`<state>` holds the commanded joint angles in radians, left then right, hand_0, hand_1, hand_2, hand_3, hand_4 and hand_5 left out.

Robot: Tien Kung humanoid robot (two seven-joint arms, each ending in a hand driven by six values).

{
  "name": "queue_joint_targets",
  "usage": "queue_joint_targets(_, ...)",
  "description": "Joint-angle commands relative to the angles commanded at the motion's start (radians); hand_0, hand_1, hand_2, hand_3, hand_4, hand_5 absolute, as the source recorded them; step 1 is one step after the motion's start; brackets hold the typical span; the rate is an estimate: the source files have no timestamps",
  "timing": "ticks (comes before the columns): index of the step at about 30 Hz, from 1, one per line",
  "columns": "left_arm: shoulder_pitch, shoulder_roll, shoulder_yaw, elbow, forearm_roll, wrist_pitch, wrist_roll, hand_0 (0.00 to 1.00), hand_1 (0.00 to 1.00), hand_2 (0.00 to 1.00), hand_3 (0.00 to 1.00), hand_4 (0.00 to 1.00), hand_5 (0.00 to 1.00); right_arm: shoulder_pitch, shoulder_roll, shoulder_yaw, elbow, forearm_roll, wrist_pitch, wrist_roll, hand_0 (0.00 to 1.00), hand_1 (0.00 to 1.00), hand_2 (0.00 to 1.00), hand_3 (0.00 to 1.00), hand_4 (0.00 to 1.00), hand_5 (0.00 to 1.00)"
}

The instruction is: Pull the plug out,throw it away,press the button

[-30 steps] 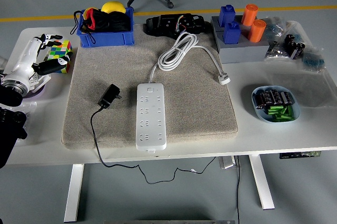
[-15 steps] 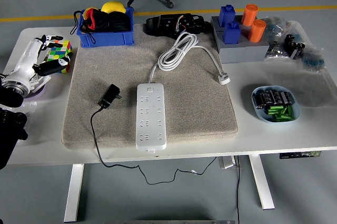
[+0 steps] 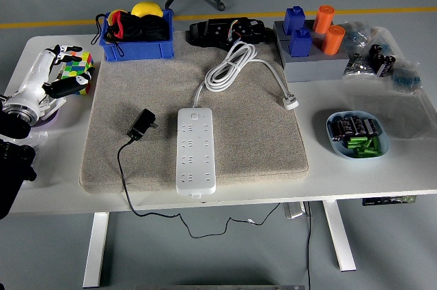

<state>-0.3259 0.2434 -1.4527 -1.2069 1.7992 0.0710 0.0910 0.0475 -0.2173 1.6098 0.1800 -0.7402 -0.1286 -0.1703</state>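
Left hand point(image 3: 51, 75) relaxed open at table edge, black plug point(image 3: 142, 125) well right, unplugged

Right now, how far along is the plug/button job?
Done, by the look of it: the black plug adapter lies loose on the grey mat, left of the white power strip, no longer in a socket. In hand: nothing; the left hand sits at the table's left edge by the Rubik's cube, holding nothing. Left: pressing the strip's button.
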Motion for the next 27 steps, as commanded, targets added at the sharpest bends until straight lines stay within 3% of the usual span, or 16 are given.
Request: queue_joint_targets(27,-0.001,0.001,0.001,0.001,-0.003,-0.002,-0.002,0.821,0.786,0.683,0.761,0.705,0.298,0.001,0.001,-0.002,0.0,0.001,0.002,0.0,0.74,0.66,0.643,0.61,0.661,0.48)
